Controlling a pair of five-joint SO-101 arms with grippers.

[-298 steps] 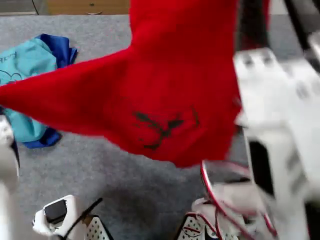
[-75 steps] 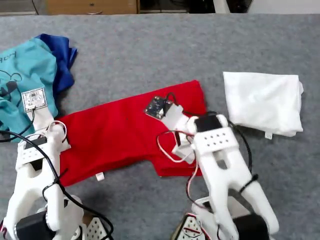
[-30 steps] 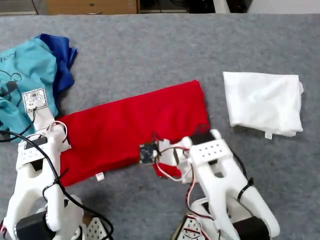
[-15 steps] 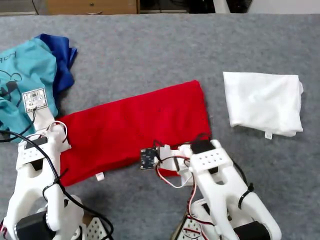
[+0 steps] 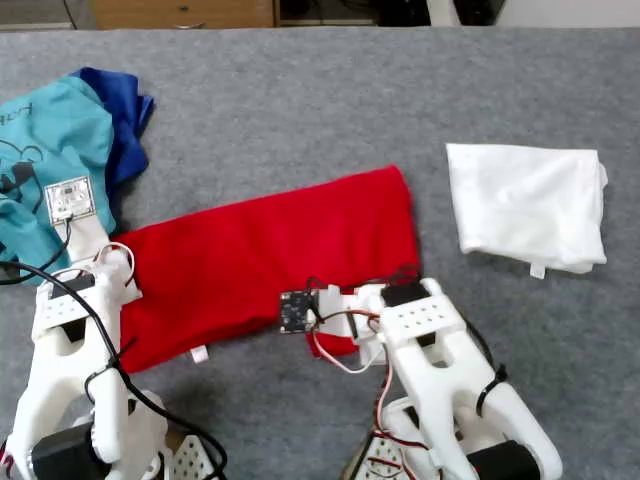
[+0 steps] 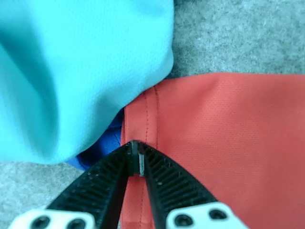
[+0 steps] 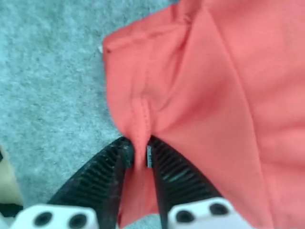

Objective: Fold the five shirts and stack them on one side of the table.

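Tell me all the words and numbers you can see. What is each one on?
On the teal shirt: dark print, cut off by the picture's edge, cannot be read.
On the red shirt: a white tag, too small to read.
On the white shirt: a label, too small to read.
No word or number can be read anywhere.

red shirt [image 5: 260,265] 1; white shirt [image 5: 525,205] 1; teal shirt [image 5: 55,130] 1; blue shirt [image 5: 125,135] 1
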